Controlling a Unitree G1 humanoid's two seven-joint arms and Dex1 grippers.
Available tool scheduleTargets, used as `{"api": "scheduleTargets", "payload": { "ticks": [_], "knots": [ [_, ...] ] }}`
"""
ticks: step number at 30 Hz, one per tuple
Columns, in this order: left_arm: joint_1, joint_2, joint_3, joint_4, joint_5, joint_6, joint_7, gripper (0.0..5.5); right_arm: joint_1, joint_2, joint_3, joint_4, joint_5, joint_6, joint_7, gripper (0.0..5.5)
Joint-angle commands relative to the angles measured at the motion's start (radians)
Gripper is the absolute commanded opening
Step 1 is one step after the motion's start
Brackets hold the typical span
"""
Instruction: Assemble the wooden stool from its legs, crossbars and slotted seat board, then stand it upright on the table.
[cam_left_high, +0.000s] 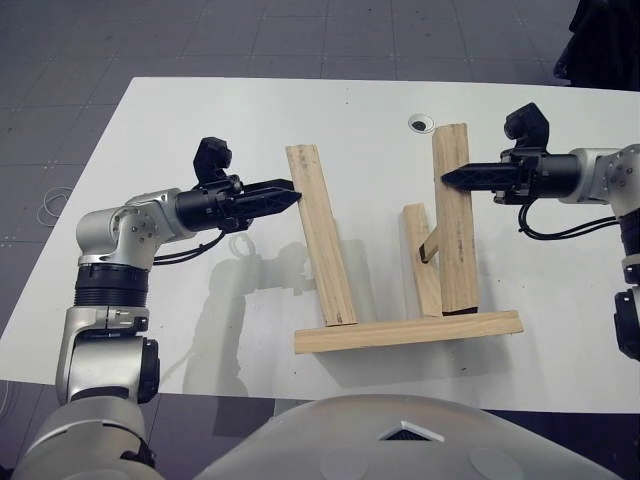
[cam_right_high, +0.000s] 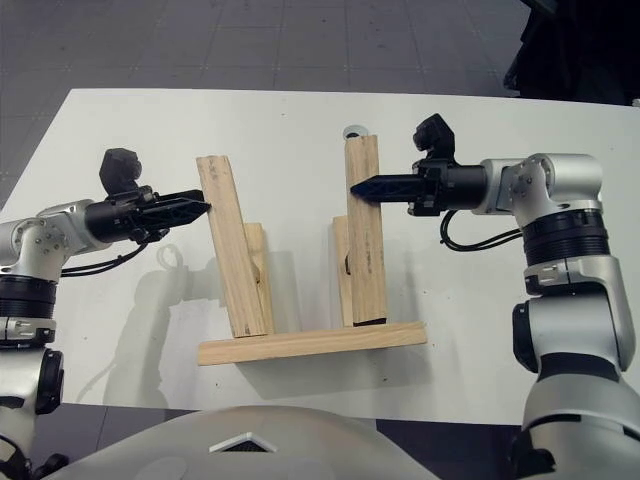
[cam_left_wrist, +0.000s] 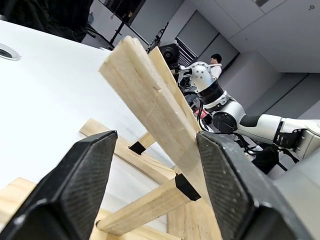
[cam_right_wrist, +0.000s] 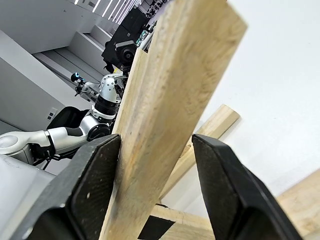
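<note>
The stool (cam_right_high: 300, 345) lies on its side on the white table (cam_left_high: 180, 110). Its seat board (cam_left_high: 408, 331) stands on edge at the near side, and the legs point away from the robot. The left leg (cam_left_high: 320, 235) and right leg (cam_left_high: 455, 220) run from the board toward the far edge, the left one leaning away from the right one.

A shorter wooden piece (cam_left_high: 422, 262) sits just beside the right leg and is partly covered by it. Whether it is a lower leg or a crossbar cannot be told from above. In the left wrist view, a crossbar (cam_left_wrist: 145, 207) with a dark end runs below the leg. How it joins the frame is hard to make out.

The left gripper (cam_left_high: 288, 196) is at the outer edge of the left leg, near its far end. Its fingers (cam_left_wrist: 70, 190) are apart with the leg between them. One pad is close against the wood and the other is well off it.

The right gripper (cam_left_high: 448, 178) meets the right leg near its far end from the outer side. Its fingers (cam_right_wrist: 95, 190) are also spread around the leg. One is at the wood and there is a gap at the other. From the head views the right pair of fingers reads as a single dark wedge, so the gap between them is hidden there.

Beyond the right leg's tip a round grommet (cam_left_high: 422, 123) is set in the table. On the grey floor to the left lies a loop of cable (cam_left_high: 50, 207), and a dark object (cam_left_high: 600, 40) is cut off at the far right corner.
</note>
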Motion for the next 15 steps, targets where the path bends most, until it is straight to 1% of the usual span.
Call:
{"api": "scheduleTargets", "payload": {
  "ticks": [1,10,11,12,15],
  "knots": [
    [0.045,0.023,0.058,-0.038,0.015,0.015,0.045,2.89,0.067,-0.05,0.023,0.019,-0.108,0.022,-0.043,2.54],
    [0.066,-0.001,0.076,-0.081,0.028,0.028,0.055,2.89,0.059,-0.035,0.004,0.022,-0.111,0.052,-0.046,2.54],
    [0.068,-0.002,0.076,-0.083,0.028,0.029,0.056,2.93,0.06,-0.035,0.002,0.023,-0.109,0.059,-0.046,2.81],
    [0.069,-0.002,0.075,-0.085,0.028,0.03,0.055,2.93,0.061,-0.034,-0.003,0.03,-0.106,0.067,-0.046,2.88],
    [0.072,0.001,0.075,-0.089,0.029,0.034,0.053,2.93,0.055,-0.028,-0.026,0.052,-0.091,0.092,-0.047,3.41]
  ]
}}
